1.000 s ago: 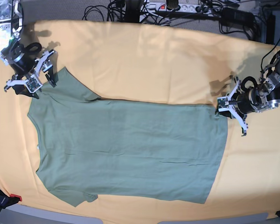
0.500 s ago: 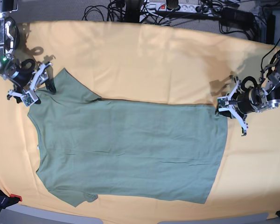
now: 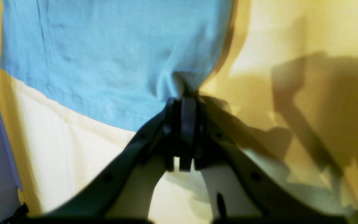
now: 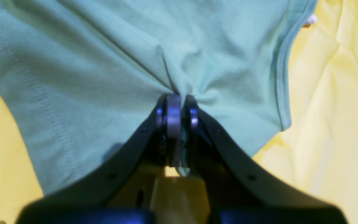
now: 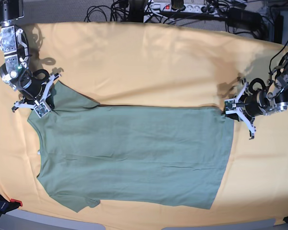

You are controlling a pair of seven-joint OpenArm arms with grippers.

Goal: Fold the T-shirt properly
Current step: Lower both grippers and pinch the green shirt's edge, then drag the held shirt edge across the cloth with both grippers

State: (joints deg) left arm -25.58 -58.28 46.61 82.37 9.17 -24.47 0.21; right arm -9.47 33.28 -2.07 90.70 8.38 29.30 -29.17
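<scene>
Your shirt [image 5: 129,153] lies flat on the yellow cloth [image 5: 149,62]. Left gripper [image 5: 229,106] pinches a hem corner, right gripper [image 5: 44,101] a shoulder. It's light, limp fabric; lift both ends together.

Big yellow-orange cloth [image 5: 149,62] covers pretty much the whole table. Cable tangle [image 5: 134,8] and a white power strip [image 5: 182,7] sit up at 12 o'clock. Red-tipped clamp [image 5: 7,203] down at 8.

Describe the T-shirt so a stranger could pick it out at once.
A large yellow-orange cloth covers the whole table. The T-shirt lies flat in its middle, neckline toward the base view's left. It is the only sage-green thing there, short-sleeved, pinched at two far corners by the right tool and left tool.
</scene>
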